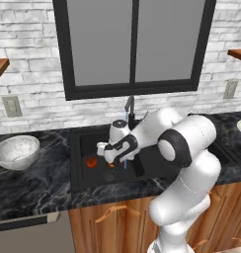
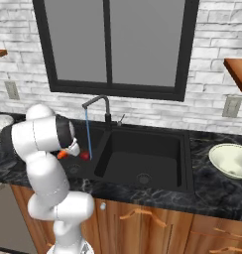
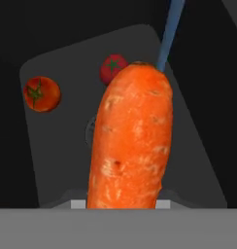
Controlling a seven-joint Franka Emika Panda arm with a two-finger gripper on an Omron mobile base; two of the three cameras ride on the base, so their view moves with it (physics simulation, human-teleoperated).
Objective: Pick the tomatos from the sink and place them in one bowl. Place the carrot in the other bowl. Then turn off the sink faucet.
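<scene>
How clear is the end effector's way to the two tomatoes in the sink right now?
Probably not clear: the end effector looks closed on the carrot, which fills it. Both tomatoes lie unobstructed on the sink floor below; it would likely need to drop the carrot first.

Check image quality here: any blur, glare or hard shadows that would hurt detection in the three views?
Left base view: flat even light, no glare; the arm hides part of the sink. Right base view: soft, the water stream a thin clean line. Hand view: the carrot looms close and soft-edged, both tomatoes slightly blurred against the dark basin.
</scene>
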